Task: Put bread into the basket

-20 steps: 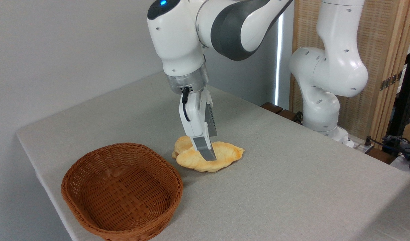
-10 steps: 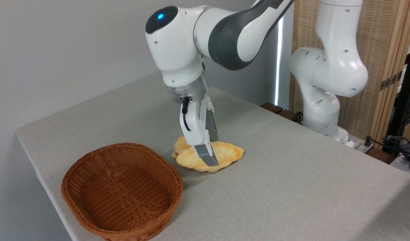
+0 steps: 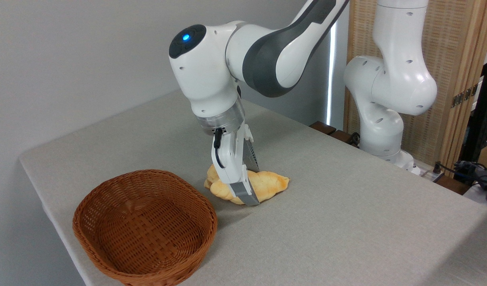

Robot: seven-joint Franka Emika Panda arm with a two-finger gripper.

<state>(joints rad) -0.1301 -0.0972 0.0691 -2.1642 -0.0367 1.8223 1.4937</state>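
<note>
The bread (image 3: 272, 182), a pale golden braided loaf with browner ends, lies on the grey table just right of the basket (image 3: 108, 260), an oval reddish-brown wicker bowl with nothing in it. My gripper (image 3: 253, 185) is down at the loaf's middle and open. Its near finger (image 3: 243, 190) stands in front of the loaf with its tip at the tabletop. The far finger goes down behind the loaf, where its tip is hidden. The jaws straddle the bread across its width, and the loaf still rests on the table.
The grey table (image 3: 346, 222) ends at a left edge close beside the basket. The arm's white base (image 3: 380, 131) stands past the far right edge, with a wooden screen (image 3: 454, 59) and cables behind it.
The gripper has come down about a finger pad's length, from above the loaf to the tabletop, and the wrist has dropped with it. Bread and basket have not moved.
</note>
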